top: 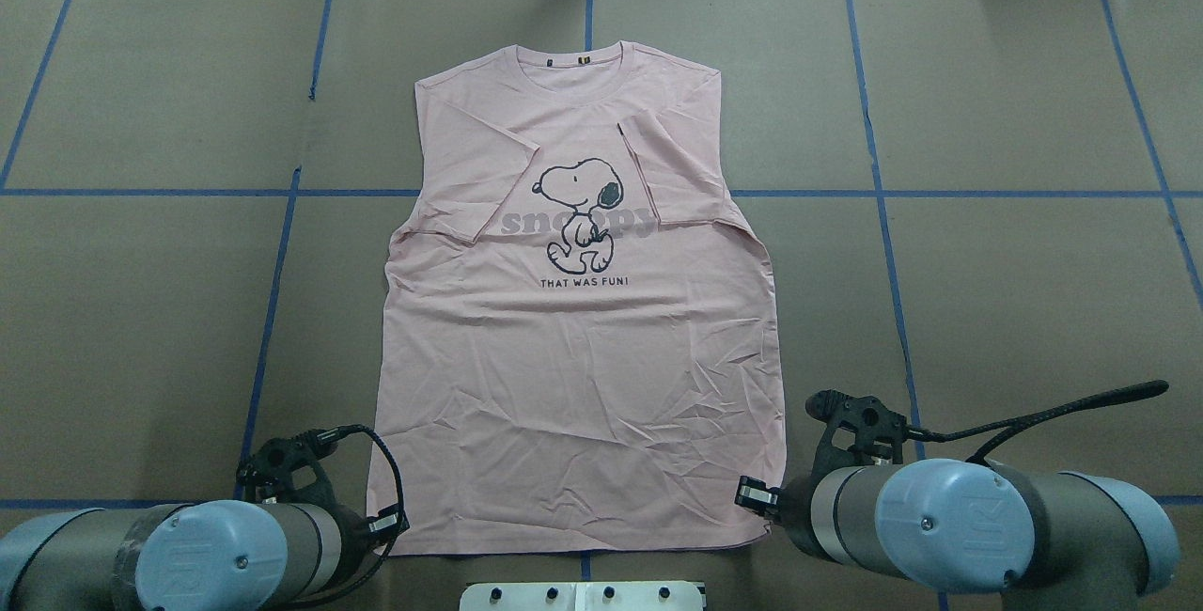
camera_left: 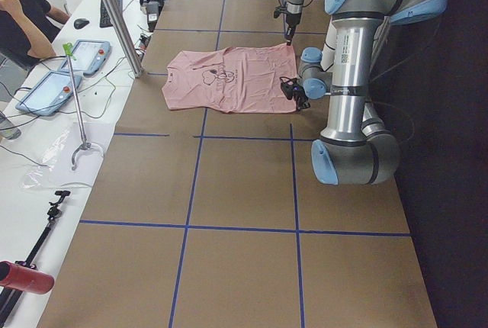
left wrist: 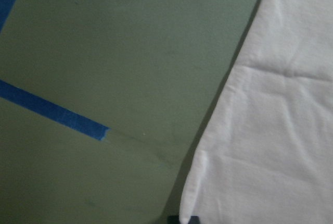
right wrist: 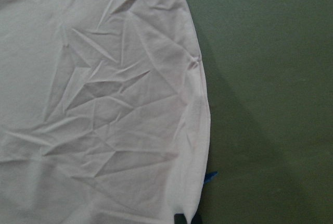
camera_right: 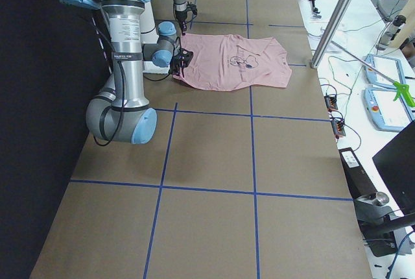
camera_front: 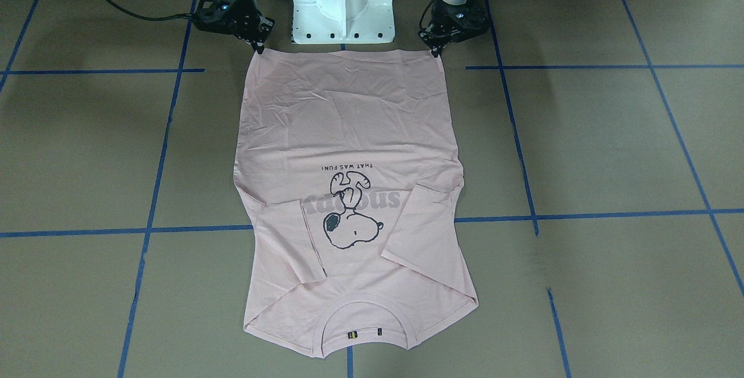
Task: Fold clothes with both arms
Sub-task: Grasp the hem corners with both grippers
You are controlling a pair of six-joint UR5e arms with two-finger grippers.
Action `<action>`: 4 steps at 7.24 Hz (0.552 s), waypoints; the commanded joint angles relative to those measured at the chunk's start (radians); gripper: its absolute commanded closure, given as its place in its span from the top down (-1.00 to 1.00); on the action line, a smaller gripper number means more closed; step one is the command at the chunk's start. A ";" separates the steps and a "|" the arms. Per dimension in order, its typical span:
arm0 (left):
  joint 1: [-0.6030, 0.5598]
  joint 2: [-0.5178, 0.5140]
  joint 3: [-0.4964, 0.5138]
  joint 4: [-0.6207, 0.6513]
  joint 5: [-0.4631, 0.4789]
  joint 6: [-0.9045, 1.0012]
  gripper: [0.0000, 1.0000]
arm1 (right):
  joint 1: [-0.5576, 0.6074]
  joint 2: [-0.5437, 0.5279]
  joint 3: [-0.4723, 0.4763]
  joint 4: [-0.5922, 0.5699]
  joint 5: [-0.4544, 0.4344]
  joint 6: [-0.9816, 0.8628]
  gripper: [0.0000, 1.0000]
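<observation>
Here the T-shirt lies flat, print up, on the middle of the counter. Its long axis runs from the counter's robot-side edge to the far edge, with the hem nearest the robot and the collar farthest. The left tool and right tool each appear pinched closed on their own hem corner. The garment stretches away from both, so the fold likely carries the hem toward the collar.

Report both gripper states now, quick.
Left gripper: closed, pinching a hem corner of the T-shirt.
Right gripper: closed, pinching the other hem corner.
</observation>
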 commanded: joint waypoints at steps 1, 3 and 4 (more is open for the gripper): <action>-0.011 0.010 -0.068 0.003 -0.003 0.013 -1.00 | 0.024 -0.005 0.016 0.001 0.035 -0.007 -1.00; -0.010 0.000 -0.226 0.239 -0.017 0.205 -1.00 | 0.030 -0.060 0.094 -0.002 0.056 -0.007 -1.00; -0.011 0.001 -0.275 0.267 -0.019 0.189 -1.00 | 0.020 -0.115 0.152 0.000 0.102 -0.007 -1.00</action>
